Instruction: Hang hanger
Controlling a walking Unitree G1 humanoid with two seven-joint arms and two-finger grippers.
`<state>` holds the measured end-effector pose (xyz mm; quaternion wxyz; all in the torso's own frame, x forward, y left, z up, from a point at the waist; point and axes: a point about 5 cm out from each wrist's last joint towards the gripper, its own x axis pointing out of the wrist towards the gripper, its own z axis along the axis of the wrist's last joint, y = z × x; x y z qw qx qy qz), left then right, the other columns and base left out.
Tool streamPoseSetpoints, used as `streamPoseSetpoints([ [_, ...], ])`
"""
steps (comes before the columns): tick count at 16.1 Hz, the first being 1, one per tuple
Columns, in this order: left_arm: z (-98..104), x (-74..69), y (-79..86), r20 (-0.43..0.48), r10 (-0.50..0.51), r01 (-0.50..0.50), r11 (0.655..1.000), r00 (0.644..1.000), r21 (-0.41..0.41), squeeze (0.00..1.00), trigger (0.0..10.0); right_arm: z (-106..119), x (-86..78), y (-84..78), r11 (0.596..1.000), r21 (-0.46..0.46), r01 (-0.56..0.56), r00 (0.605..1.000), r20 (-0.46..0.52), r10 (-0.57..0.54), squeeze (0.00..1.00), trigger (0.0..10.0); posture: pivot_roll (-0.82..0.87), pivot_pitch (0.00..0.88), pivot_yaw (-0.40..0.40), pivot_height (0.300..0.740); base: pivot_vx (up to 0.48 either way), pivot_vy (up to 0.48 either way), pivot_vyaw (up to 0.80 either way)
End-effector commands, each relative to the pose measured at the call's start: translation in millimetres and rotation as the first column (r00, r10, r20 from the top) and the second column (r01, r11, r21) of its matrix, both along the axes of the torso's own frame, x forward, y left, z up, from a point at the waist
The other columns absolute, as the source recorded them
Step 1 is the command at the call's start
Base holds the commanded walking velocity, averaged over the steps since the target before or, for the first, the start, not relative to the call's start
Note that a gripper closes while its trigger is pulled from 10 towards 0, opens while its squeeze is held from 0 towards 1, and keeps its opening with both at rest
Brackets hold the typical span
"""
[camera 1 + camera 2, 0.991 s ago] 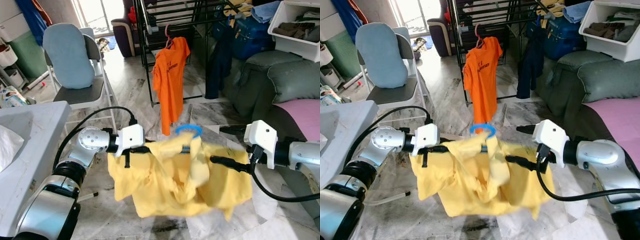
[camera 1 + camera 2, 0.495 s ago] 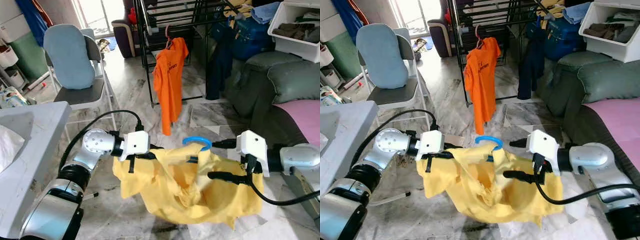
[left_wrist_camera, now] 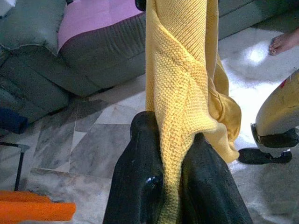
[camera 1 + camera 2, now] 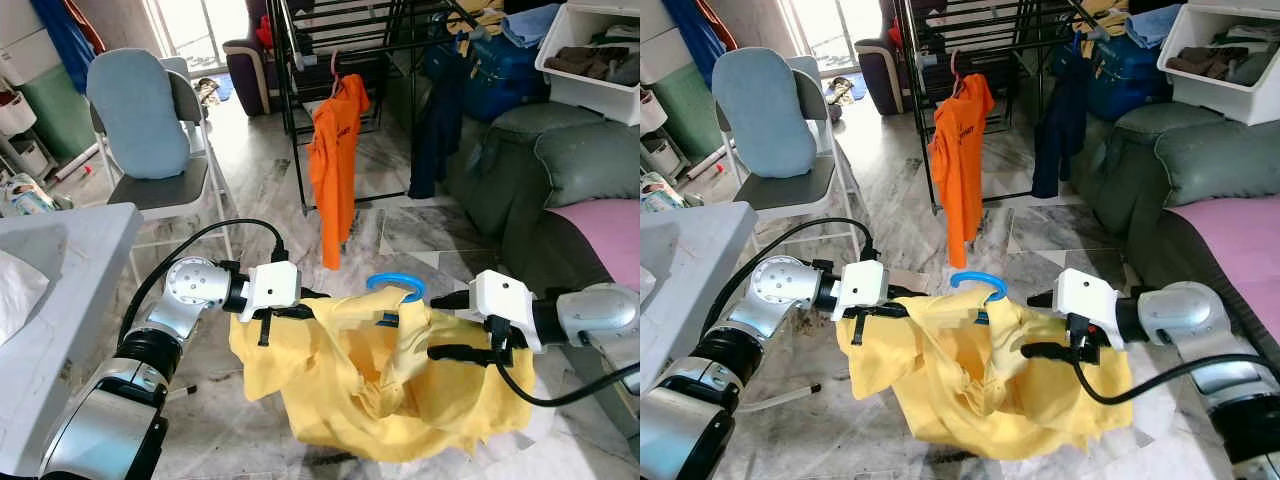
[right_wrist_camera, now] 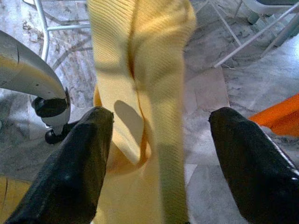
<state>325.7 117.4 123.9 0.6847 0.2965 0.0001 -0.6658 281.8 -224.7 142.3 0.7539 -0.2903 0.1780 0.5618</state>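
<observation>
A yellow shirt [image 4: 370,380] hangs on a blue hanger [image 4: 395,283] and sags between my two grippers above the marble floor. My left gripper [image 4: 298,303] is shut on the shirt's left shoulder; in the left wrist view its fingers [image 3: 140,154] pinch a fold of the yellow knit. My right gripper [image 4: 447,326] is at the shirt's right side, open, with a strip of yellow fabric [image 5: 149,93] running through the wide gap between its fingers [image 5: 70,172]. Behind stands a black drying rack [image 4: 300,60] with an orange shirt [image 4: 333,160] on a pink hanger.
A folding chair with a blue cushion [image 4: 140,110] stands back left, beside a white table [image 4: 70,250]. A grey sofa [image 4: 570,160] with a pink cover [image 4: 600,225] is on the right, and a white bin [image 4: 590,60] behind it. A dark garment [image 4: 440,110] hangs from the rack. A person's foot [image 3: 285,42] rests on the floor.
The shirt and hanger have dropped a little and shifted right with both grippers. The orange shirt on the rack has swung edge-on. My right gripper has stayed open.
</observation>
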Motion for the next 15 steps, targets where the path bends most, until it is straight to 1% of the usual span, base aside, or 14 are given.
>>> streamPoseSetpoints([
  [1, 8.6, 2.3, 0.3, 0.036, -0.007, 0.008, 1.000, 0.999, -0.023, 0.00, 0.0, 4.5, 3.5, 5.0, 0.999, 0.001, -0.035, 0.999, 0.009, 0.035, 0.00, 0.0, -0.23, 0.000, 0.106, 0.740, 0.000, 0.000, 0.00],
  [7, 9.3, 2.9, 0.1, 0.050, -0.001, 0.002, 1.000, 0.999, -0.018, 0.00, 0.0, 5.2, 8.9, 5.8, 0.999, 0.003, -0.044, 0.999, 0.022, 0.044, 0.00, 0.0, -0.23, 0.000, 0.097, 0.740, 0.000, 0.000, 0.00],
  [15, 11.2, 4.8, -3.1, 0.057, 0.011, -0.009, 0.999, 0.998, -0.037, 0.00, 0.0, -5.4, 0.6, 6.8, 0.998, 0.012, -0.063, 0.997, -0.039, 0.063, 0.00, 0.0, -0.24, 0.000, 0.098, 0.740, 0.000, 0.000, 0.00],
])
